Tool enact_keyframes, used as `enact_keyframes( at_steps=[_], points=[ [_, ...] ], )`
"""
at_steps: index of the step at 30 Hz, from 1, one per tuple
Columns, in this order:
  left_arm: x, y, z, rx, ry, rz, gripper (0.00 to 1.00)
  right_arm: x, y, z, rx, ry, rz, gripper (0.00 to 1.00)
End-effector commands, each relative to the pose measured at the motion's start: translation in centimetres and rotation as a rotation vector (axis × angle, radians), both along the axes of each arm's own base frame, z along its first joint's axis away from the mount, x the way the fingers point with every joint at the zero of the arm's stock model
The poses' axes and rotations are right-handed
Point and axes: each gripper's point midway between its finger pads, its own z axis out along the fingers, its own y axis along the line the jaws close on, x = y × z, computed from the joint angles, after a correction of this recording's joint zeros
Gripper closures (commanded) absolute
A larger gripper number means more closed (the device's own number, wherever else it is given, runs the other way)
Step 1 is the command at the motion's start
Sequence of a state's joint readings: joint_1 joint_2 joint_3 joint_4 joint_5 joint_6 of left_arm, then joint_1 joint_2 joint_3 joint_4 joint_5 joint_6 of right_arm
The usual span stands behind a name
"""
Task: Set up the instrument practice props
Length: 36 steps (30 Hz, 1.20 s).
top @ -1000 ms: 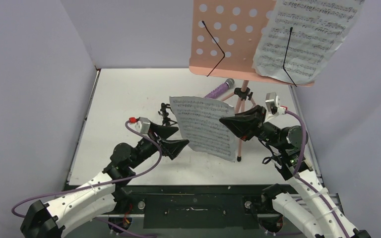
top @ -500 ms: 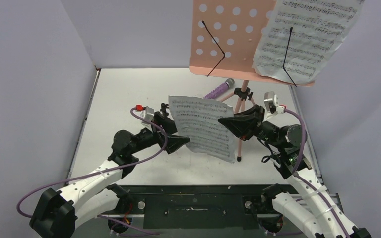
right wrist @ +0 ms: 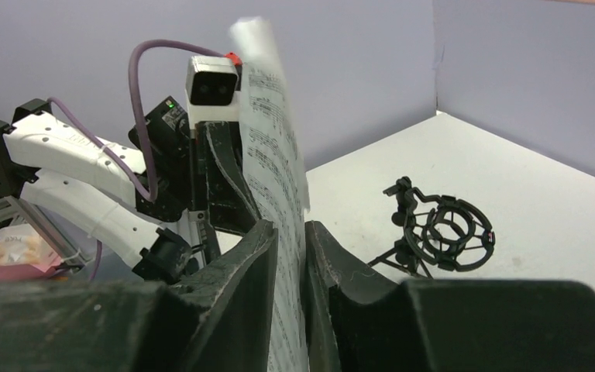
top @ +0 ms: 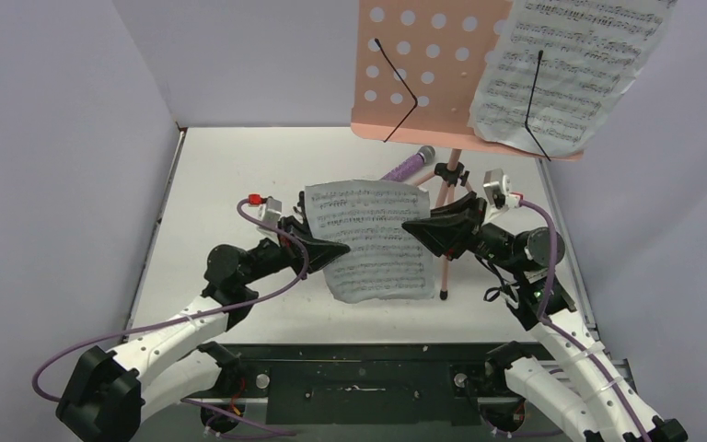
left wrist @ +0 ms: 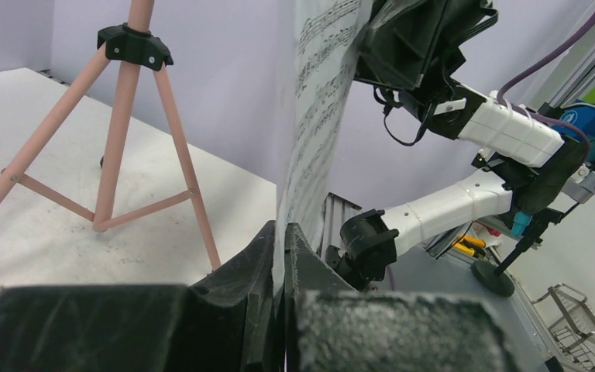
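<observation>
White sheet-music page (top: 368,241) hangs upright at the centre of the overhead view. We see the left gripper (top: 336,250) clamped on its frame-left edge and the right gripper (top: 412,226) opening around its frame-right edge. Behind, at upper centre, a pink perforated music stand (top: 423,83) carries a second printed page (top: 562,64). A glittery purple microphone (top: 405,167) lies beside its legs.

**Materials and surface finishes**
Sheet-music page (top: 368,241): thin matt white paper, printed. Music stand (top: 442,120): smooth pink desk and tubes, with a matt black joint collar. Microphone (top: 405,167): purple glitter body. Left gripper (left wrist: 283,232) fingers: matt black, grainy. Table (top: 230,175): matt white, scuffed.
</observation>
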<state>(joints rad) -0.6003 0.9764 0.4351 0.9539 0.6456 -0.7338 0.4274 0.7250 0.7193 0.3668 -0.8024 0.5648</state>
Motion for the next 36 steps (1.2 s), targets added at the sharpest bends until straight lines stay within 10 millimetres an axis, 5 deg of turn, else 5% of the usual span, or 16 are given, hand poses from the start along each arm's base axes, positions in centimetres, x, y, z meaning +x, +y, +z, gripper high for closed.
enact_keyframes(
  at_steps=[1,5,9,15,24,36],
  points=[
    [-1.1,0.8,3.4,-0.075,-0.085,-0.003,1.00,0.4,0.1,-1.8,-0.054,-0.006,-0.016,0.72],
    [-1.7,1.2,4.1,-0.091,-0.088,-0.011,1.00,0.9,0.1,-3.5,-0.096,0.024,-0.033,0.31],
    [-2.5,1.2,4.3,-0.064,-0.086,-0.039,1.00,0.7,0.5,-4.6,-0.120,0.042,0.001,0.19],
    [-3.3,1.4,4.3,-0.054,-0.089,-0.063,1.00,0.1,1.3,-5.6,-0.159,0.044,0.090,0.16],
    [-3.7,1.2,4.1,-0.044,-0.076,-0.094,1.00,-0.8,2.4,-4.8,-0.164,0.037,0.216,0.26],
    [-3.4,1.0,3.7,-0.045,-0.045,-0.098,1.00,-1.6,3.2,-4.8,-0.163,0.036,0.268,0.76]
  ],
)
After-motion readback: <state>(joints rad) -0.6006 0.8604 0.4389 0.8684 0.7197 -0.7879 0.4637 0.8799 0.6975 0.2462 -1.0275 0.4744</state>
